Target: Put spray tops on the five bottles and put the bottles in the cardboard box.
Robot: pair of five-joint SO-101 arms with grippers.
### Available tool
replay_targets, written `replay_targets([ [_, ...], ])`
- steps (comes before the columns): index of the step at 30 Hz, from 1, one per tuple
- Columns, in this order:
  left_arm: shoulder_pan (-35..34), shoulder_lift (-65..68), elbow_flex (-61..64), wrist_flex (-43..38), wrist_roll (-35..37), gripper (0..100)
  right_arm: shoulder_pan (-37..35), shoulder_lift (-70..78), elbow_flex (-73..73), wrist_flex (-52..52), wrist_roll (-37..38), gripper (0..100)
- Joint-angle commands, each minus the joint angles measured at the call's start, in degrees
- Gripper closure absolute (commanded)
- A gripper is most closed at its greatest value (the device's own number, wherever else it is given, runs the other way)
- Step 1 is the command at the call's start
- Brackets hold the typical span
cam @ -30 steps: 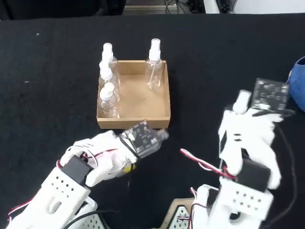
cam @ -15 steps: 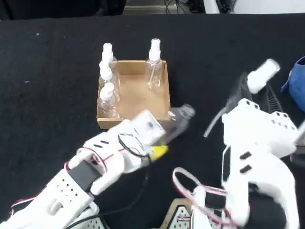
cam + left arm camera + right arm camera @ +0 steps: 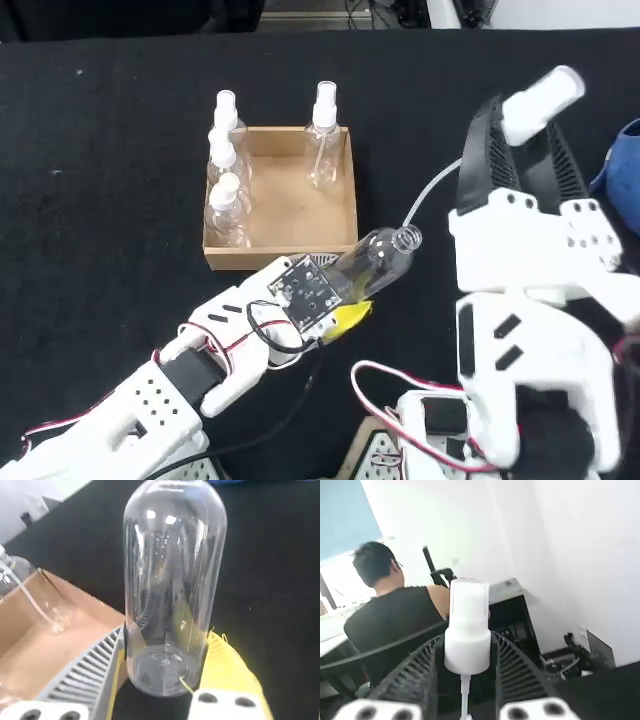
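1. My left gripper (image 3: 338, 290) is clamped on the base of the uncapped bottle (image 3: 380, 257). I hold it just off the near corner of the cardboard box (image 3: 283, 257), tilted so its open neck faces my other arm.
2. My right gripper (image 3: 522, 125) pinches the spray top (image 3: 541, 94) by its head, so the thin tube (image 3: 430, 195) hangs free with its end near that neck.
3. Four capped bottles (image 3: 226, 200) stand in the box, so I judge this one the last.
4. The tube must thread in first, and it bends, so aim matters.
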Motion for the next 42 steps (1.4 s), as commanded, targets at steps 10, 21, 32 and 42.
replay_targets([
  [10, 0.5, -1.2, -1.4, -2.4, 5.1, 97, 1.6, -0.4, 5.8, -7.2, -0.4, 98.1],
  [21, -0.5, -1.2, -1.4, -2.4, 12.1, 97, 1.5, -0.7, 6.4, -8.2, -0.4, 98.1],
  [32, -0.7, -1.2, -1.5, -2.5, 12.1, 97, 1.2, -0.9, 16.0, -16.4, -0.4, 98.1],
  [42, -0.9, -1.2, 0.6, -6.3, 12.1, 97, -2.5, -6.1, 16.0, -0.9, -0.6, 98.1],
])
